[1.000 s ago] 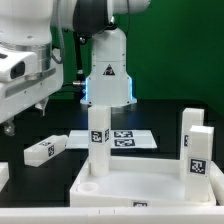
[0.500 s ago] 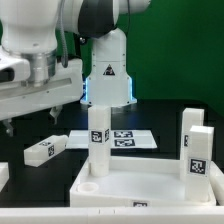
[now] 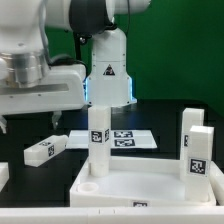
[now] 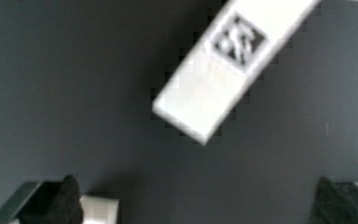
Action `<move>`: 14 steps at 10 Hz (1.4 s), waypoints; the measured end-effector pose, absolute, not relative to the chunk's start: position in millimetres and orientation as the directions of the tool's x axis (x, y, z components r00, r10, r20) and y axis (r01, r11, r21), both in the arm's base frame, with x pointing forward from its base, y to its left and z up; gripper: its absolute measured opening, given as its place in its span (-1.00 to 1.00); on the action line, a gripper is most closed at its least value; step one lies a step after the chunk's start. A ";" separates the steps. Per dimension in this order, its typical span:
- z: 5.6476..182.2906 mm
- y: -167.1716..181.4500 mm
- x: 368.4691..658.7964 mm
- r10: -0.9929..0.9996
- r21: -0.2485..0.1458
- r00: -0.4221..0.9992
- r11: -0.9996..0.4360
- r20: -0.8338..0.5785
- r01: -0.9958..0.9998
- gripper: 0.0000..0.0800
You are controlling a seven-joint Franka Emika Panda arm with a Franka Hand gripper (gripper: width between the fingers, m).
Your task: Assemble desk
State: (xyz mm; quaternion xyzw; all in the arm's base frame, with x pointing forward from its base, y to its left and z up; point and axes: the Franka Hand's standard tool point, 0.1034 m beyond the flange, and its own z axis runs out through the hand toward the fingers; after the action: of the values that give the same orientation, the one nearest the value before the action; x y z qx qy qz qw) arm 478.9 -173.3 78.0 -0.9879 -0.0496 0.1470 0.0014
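Spread wide and holding nothing, two-finger black gripper looking down from the wrist view on dark tabletop, one loose white plastic leg with a black-and-white square tag lying flat and slantwise beneath, well apart from both fingertips. Probably poised above that leg to line up a grasp; jaws parted far enough to straddle its narrow side.

In the exterior view, both fingertips in sight beneath the bulky white wrist housing, spread apart.

Wide flat white rectangular tabletop panel resting at the front of the black table, underside up, presumably so legs can be set in from above. Three chunky white legs already upright on it: one toward the back-left corner, two at the exterior view's right edge. Another tagged leg lying on its side on the table to the exterior view's left, just beside the thin marker board; likely the piece seen by the wrist camera, though not certain.

Compared with a second ago: arm swung toward the exterior view's right and turned, wrist housing now filling more of the upper left; desk parts unmoved.
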 end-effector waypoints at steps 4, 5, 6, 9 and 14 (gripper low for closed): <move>70.9 -170.1 489.2 -0.174 0.023 0.926 -0.984 -0.334 -0.177 0.62; 69.0 -168.3 485.9 -0.208 0.022 0.913 -0.977 -0.351 -0.214 0.62; 62.2 -163.0 473.9 -0.255 -0.020 0.860 -0.956 -0.443 -0.293 0.62; 52.2 -155.0 460.3 -0.263 -0.078 0.745 -0.919 -0.613 -0.388 0.62; 43.5 -163.6 445.3 -0.149 -0.059 0.463 -0.913 -0.874 -0.404 0.62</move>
State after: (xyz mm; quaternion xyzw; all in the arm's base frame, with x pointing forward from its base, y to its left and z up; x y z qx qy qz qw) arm 445.3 -163.6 43.5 -0.8452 0.1635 0.4919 0.1298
